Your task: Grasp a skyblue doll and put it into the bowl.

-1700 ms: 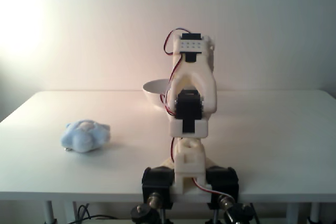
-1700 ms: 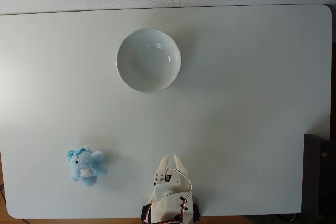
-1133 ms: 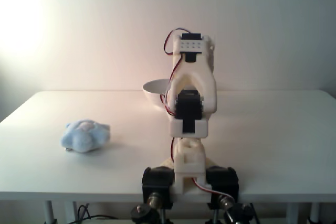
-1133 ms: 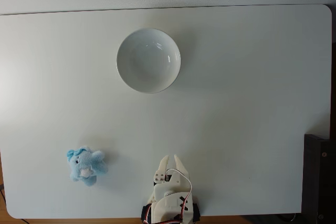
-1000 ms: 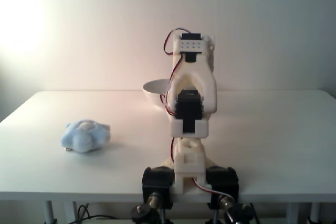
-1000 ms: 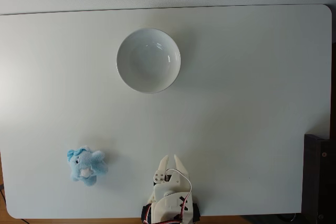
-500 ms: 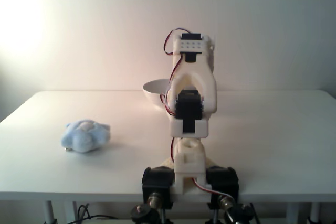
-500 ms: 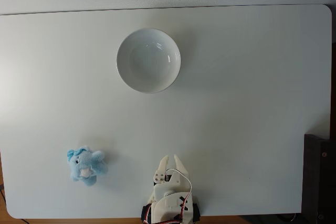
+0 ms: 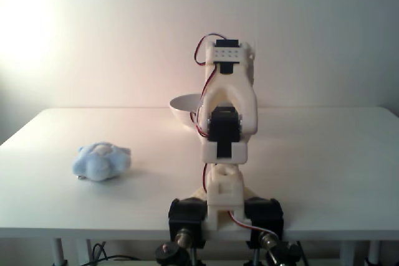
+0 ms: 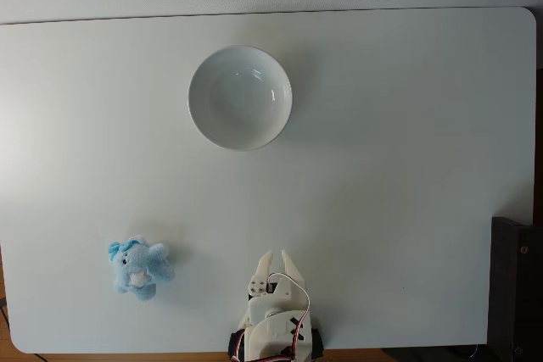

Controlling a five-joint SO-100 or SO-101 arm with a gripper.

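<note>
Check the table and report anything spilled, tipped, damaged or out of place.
Nothing stands out. The round white bowl sits upright and empty, the fuzzy pale-blue plush doll lies apart from it near the front edge, and the white claw holds nothing.

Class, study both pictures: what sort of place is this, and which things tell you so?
Probably a home or hobby robot workspace: a small white arm clamped to the edge of a plain white table by a bare wall, with a plush doll and a bowl as props.

bowl (image 9: 182,108) half hidden behind arm (image 9: 227,123), tool's state unclear
</note>
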